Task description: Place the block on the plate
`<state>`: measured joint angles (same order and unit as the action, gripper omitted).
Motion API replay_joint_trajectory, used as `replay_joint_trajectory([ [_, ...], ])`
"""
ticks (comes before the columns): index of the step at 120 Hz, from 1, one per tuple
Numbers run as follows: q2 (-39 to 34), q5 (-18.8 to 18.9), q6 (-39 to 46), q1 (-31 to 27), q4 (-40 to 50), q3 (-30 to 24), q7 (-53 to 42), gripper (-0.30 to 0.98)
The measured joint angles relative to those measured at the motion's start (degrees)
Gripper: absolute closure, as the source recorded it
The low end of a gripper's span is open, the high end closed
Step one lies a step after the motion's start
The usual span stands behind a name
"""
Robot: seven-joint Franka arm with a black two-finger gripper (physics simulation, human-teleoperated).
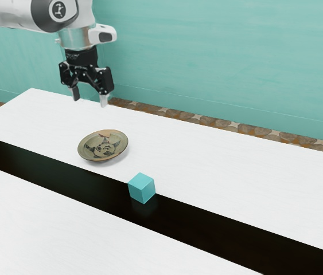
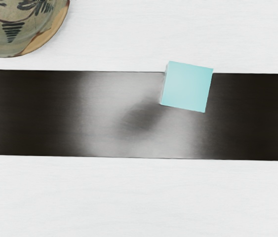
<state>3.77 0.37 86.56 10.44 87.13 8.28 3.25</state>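
The block [image 1: 141, 188] is coloured plain turquoise; the plate [image 1: 102, 145] is glazed grey-green, patterned in dark brushwork and edged in what may be tan; the white table [image 1: 207, 166] is crossed by a near-black stripe.

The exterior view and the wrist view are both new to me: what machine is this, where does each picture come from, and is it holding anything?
It is a simulated robot arm ending in a two-fingered claw. The exterior view is taken from the arm's side. The wrist view comes from a camera on the arm's hand, looking down at the table. On the white surface lies a patterned plate. A turquoise block sits beside it, not on it, at the dark strip crossing the table. The claw is open, up above the table, and holds nothing.
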Motion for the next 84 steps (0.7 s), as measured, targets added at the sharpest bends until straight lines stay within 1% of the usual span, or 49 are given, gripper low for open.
replay_joint_trajectory([
  [22,0.7,0.1,0.4,0.8,-0.9,0.0,0.5,0.00],
  [30,1.9,0.0,0.6,1.2,-1.2,0.0,0.5,0.00],
  [42,4.4,-1.0,1.5,1.2,-0.8,0.0,0.6,0.00],
  [66,7.6,-3.8,5.2,1.3,4.1,0.0,0.5,0.00],
  [84,8.2,-5.2,9.4,1.4,9.2,0.0,0.2,0.00],
])
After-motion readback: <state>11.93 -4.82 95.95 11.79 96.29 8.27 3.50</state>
